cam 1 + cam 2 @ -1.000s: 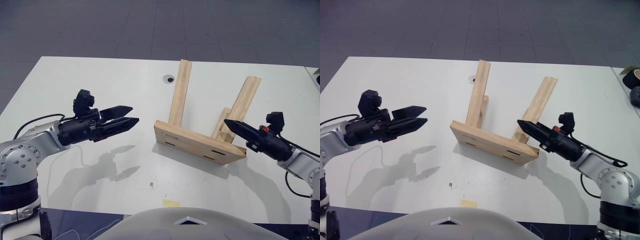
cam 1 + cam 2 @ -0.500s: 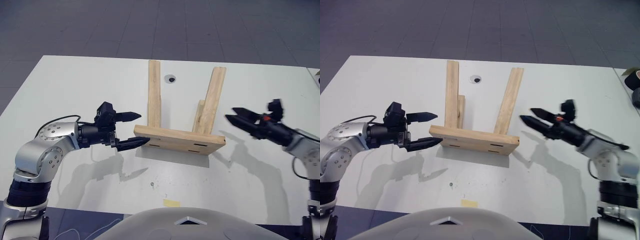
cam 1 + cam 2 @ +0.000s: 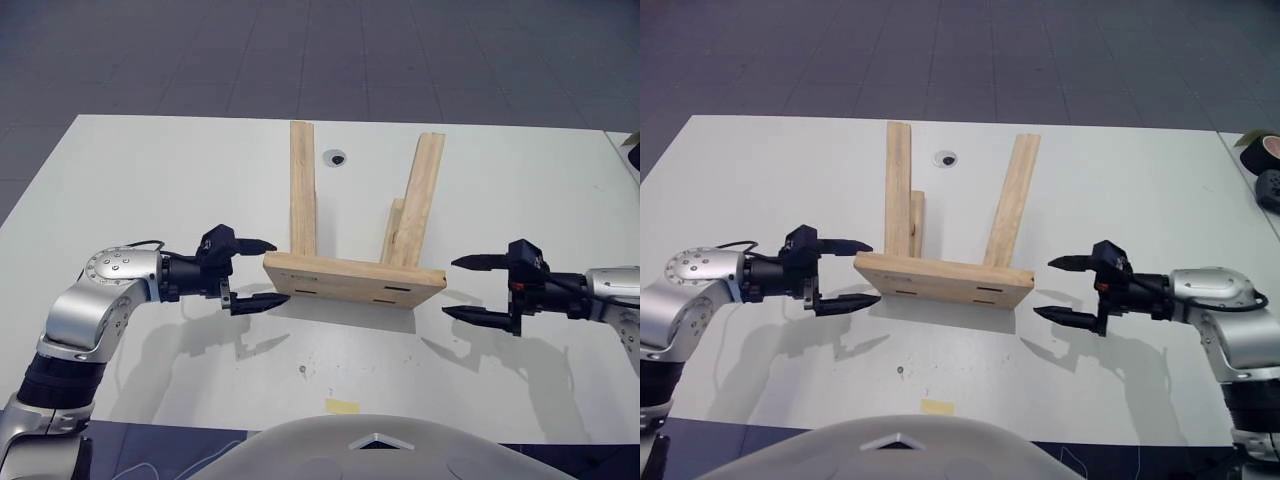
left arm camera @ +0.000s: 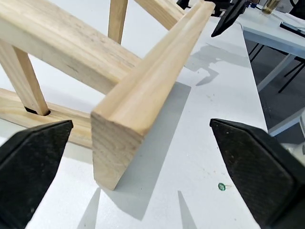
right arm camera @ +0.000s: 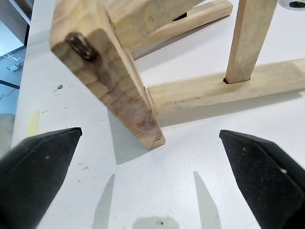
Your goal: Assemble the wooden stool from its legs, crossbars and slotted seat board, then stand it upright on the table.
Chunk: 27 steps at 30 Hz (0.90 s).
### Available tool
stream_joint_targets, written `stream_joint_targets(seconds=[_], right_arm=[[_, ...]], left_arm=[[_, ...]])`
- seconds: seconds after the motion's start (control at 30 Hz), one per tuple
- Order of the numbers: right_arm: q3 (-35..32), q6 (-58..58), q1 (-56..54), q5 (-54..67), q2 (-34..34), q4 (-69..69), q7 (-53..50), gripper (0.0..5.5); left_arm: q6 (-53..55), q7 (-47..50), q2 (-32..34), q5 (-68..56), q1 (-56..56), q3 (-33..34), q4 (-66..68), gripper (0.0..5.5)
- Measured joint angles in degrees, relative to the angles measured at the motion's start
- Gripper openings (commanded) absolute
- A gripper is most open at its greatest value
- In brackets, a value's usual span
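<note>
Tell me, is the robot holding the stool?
No, nothing is held. The left gripper and right gripper are open, one at each end of the seat board.

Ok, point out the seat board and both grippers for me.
seat board (image 3: 355, 281), left eye view, middle of the board.
left gripper (image 3: 279, 271), left eye view, midway between its open fingers, at the board's left end.
right gripper (image 3: 449, 287), left eye view, midway between its open fingers, at the board's right end.
</note>
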Motion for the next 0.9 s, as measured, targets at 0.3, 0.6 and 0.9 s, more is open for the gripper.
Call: stream_joint_targets(seconds=[0.3,0.6,0.9], right_arm=[[7.50,-2.51,-4.54,-3.11,6.01,3.44,1.18,3.63],[9.28,1.52,-5.03,-2.35,6.16,2.71,3.35,2.12],[-3.64,24.48,-8.29,22.56,6.24,-2.32,-2.61,1.98]], left_arm=[[-8.26,-1.84,-4.34,7.23,-3.67,-6.77,9.14,3.24],[-2.52,-4.08,-3.44,4.84,-3.16,-6.21,6.47,1.97],[18.40,-0.01,-1.93,-17.41,-5.00,9.56,0.45,1.90]])
